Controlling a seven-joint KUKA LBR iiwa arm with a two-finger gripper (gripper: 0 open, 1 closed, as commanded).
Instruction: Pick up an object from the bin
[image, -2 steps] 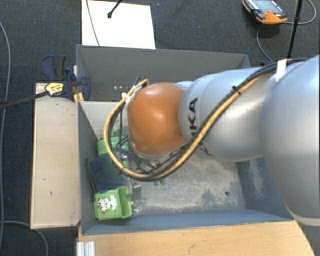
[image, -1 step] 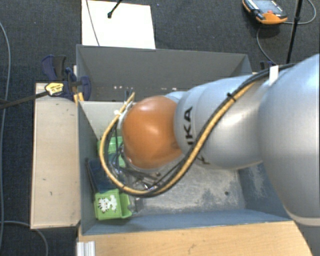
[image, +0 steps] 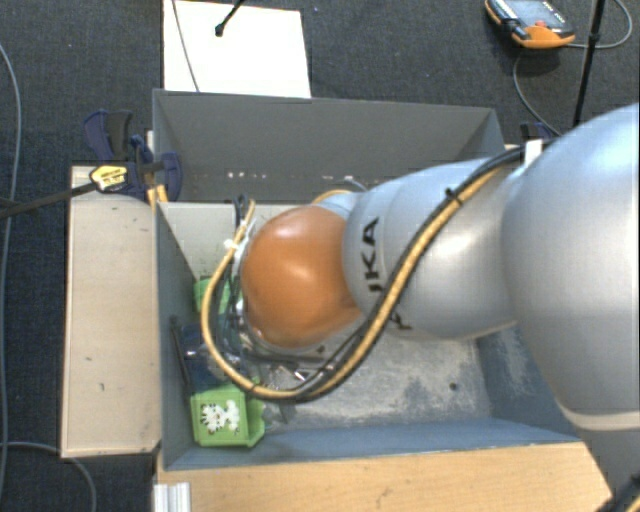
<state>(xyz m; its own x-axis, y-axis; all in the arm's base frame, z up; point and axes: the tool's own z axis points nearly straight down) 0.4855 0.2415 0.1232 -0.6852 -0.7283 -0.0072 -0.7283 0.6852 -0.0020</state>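
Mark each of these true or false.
1. The orange cover hangs over the left half of the bin. True.
2. The box in the bin's near left corner is red. False: it is a green box with a white print.
3. A yellow cable runs along the arm and loops round the orange cover. True.
4. The arm comes in from the view's left. False: it comes in from the right.

A green box (image: 226, 419) printed with a white figure lies flat in the bin's (image: 330, 150) lower-left corner. A second green item (image: 205, 295), partly hidden, sits farther up the left wall
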